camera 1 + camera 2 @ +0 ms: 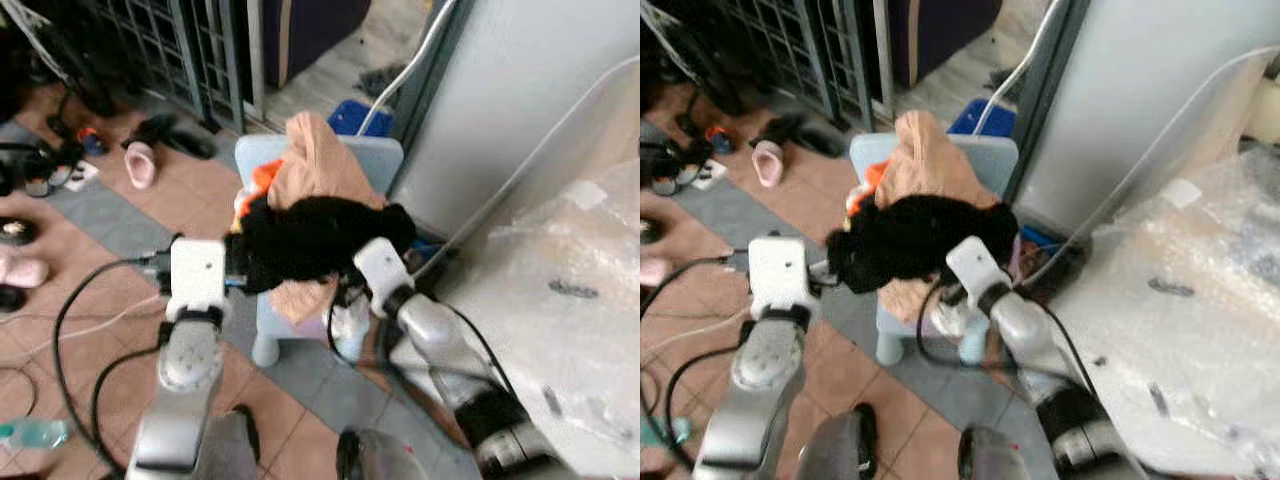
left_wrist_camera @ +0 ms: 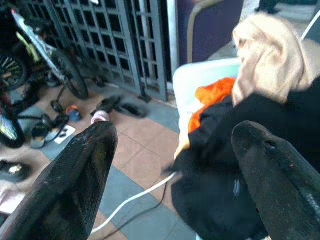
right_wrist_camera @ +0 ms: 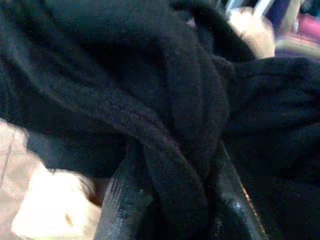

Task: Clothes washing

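A black garment (image 1: 315,238) lies over a peach cloth (image 1: 322,160) with an orange piece (image 1: 263,177) at its edge, all on a pale blue stool (image 1: 268,310). The left gripper (image 2: 170,185) has black fingers (image 2: 70,185); the right gripper (image 3: 175,200) is black too, on a silver arm (image 1: 440,345) with a white wrist. The floor (image 1: 120,270) is terracotta tile with grey bands. A pink slipper (image 1: 140,164) and black shoes (image 1: 175,135) lie by a dark grey grille (image 1: 170,45). Black cables (image 1: 80,330) cross the tiles. A blue box (image 1: 358,117) sits behind the stool, beside a grey-white panel (image 1: 520,90).
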Controlling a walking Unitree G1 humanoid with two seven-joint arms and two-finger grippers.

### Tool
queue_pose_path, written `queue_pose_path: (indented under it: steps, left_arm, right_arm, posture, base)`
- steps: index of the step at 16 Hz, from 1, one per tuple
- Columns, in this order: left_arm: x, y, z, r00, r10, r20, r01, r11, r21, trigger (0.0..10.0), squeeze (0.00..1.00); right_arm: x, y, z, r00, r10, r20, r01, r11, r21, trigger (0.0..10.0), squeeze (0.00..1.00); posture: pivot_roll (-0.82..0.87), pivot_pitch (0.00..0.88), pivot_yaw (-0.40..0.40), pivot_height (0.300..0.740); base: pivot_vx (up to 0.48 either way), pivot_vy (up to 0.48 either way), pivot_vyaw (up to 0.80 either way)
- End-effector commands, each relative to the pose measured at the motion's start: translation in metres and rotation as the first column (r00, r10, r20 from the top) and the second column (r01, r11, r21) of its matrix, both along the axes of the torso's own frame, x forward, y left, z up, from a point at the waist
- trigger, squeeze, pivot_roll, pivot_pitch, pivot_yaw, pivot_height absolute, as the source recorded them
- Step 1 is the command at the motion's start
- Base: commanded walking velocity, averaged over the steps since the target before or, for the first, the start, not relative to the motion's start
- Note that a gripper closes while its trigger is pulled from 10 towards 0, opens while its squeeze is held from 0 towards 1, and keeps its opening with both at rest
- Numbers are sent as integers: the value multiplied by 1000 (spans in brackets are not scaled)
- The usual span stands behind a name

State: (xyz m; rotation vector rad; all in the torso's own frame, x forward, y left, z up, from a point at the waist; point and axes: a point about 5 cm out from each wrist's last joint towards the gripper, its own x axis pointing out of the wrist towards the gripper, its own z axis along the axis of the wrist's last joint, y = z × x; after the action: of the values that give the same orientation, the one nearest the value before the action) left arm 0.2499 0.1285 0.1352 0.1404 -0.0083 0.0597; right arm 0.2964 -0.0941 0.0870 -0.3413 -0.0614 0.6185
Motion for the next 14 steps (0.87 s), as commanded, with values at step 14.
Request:
queue_pose_path:
  steps: [14]
  left_arm:
    - [20,-14,0,998,-63,10,63,997,-40,10000,0]
  right_arm:
    - [67,-24,129,959,-255,126,184,893,411,0,0]
  posture:
    - [-2,77,37,740]
  base:
    - [0,0,0]
